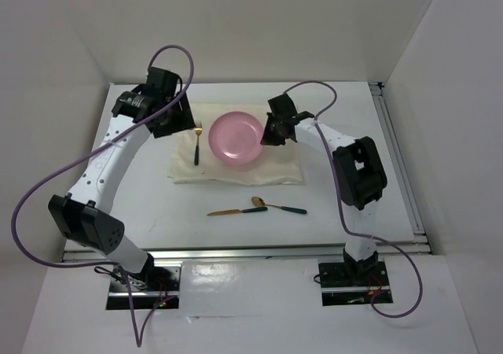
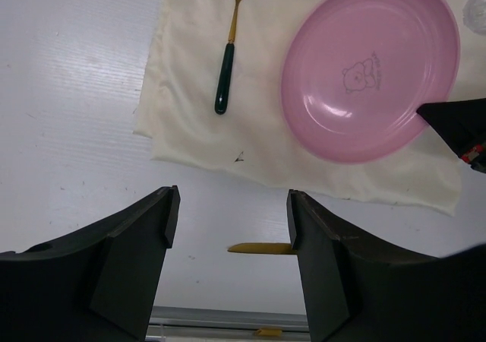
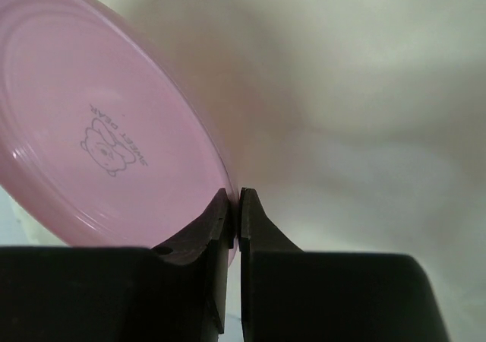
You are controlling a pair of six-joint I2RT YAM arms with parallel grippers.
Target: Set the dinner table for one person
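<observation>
A pink plate with a bear print lies on a cream cloth on the white dinner table. My right gripper is shut on the plate's right rim; in the right wrist view the plate sits pinched between the fingertips. A gold fork with a green handle lies on the cloth left of the plate. My left gripper is open and empty, hovering left of the fork; its view shows fork, plate and cloth.
A gold knife and a gold spoon, both green-handled, lie on the bare table in front of the cloth. The knife tip shows between my left fingers. Metal rails run along the right and near edges.
</observation>
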